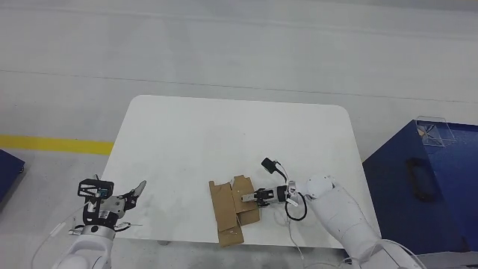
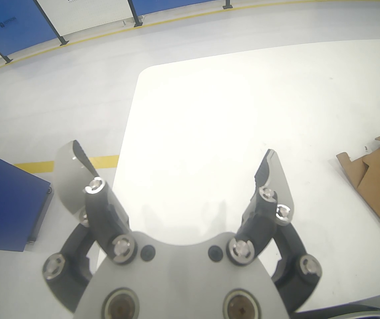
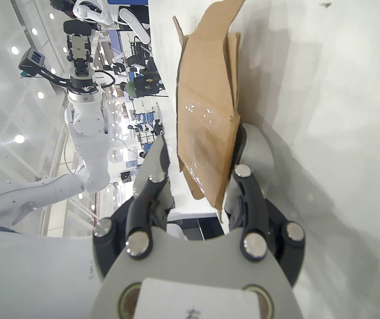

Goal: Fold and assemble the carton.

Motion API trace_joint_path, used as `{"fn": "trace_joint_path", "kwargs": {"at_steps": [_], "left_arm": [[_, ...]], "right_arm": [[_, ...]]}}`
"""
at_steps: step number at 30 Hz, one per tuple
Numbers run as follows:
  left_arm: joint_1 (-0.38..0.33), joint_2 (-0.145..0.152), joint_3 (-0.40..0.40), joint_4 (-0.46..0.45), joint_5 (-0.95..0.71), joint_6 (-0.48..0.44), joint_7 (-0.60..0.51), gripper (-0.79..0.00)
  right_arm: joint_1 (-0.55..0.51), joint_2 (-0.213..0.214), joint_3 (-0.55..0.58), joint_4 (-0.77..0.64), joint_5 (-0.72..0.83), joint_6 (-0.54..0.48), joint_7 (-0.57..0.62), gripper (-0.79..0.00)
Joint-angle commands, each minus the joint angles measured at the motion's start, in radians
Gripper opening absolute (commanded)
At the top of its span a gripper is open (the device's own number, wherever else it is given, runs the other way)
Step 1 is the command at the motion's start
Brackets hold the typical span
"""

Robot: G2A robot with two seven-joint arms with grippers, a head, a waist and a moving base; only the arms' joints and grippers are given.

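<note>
Carton [image 1: 226, 217]: brown cardboard, still flat and unassembled, panels and flaps stacked in layers. It lies on the white table [image 1: 224, 127] close to the robot-side edge, roughly mid-width, long axis running away from that edge. Glossy tape patches show on the upper panel in the right wrist view.

Right gripper [image 3: 203, 141]: at the carton's right-hand side, turned sideways so that it straddles the panel's edge. One finger [image 3: 254, 147] sits underneath, between cardboard and tabletop, and appears to touch the underside. The other finger [image 3: 159, 159] stands above the panel with a visible gap to it. Fingers apart, not clamped. The carton edge on this side is raised a little off the table; the far end rests on the surface.

Left gripper [image 2: 172, 149]: at the table's left side near the front corner, well apart from the carton. Fingers spread wide, nothing between them, pointing out across the bare tabletop.

A blue cabinet [image 1: 418, 187] stands on the floor beside the table's right side.
</note>
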Motion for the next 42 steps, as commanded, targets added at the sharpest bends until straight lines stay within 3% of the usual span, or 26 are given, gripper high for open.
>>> {"fn": "trace_joint_path", "kwargs": {"at_steps": [1,6,11,15,20,23,26,34,42], "left_arm": [[0.0,0.0,0.0,0.0,0.0,0.0,0.0,0.0],[0.0,0.0,0.0,0.0,0.0,0.0,0.0,0.0],[0.0,0.0,0.0,0.0,0.0,0.0,0.0,0.0],[0.0,0.0,0.0,0.0,0.0,0.0,0.0,0.0],[0.0,0.0,0.0,0.0,0.0,0.0,0.0,0.0],[0.0,0.0,0.0,0.0,0.0,0.0,0.0,0.0],[0.0,0.0,0.0,0.0,0.0,0.0,0.0,0.0],[0.0,0.0,0.0,0.0,0.0,0.0,0.0,0.0],[0.0,0.0,0.0,0.0,0.0,0.0,0.0,0.0]], "right_arm": [[0.001,-0.005,-0.01,0.0,0.02,0.002,0.002,-0.785],[-0.005,-0.003,-0.025,-0.044,0.117,0.071,0.072,-0.785],[-0.023,0.051,0.01,-0.231,0.237,0.118,0.119,-0.785],[-0.105,0.14,0.096,-0.558,0.229,0.082,0.082,-0.785],[-0.313,0.254,0.319,-1.076,0.238,0.084,0.084,-0.785],[-0.416,0.294,0.439,-1.304,0.22,0.071,0.071,-0.785],[-0.484,0.315,0.524,-1.445,0.246,0.045,0.045,-0.785],[-0.544,0.338,0.68,-1.555,0.389,0.026,-0.005,-0.785],[-0.546,0.339,0.686,-1.559,0.394,0.028,-0.009,-0.785]]}}
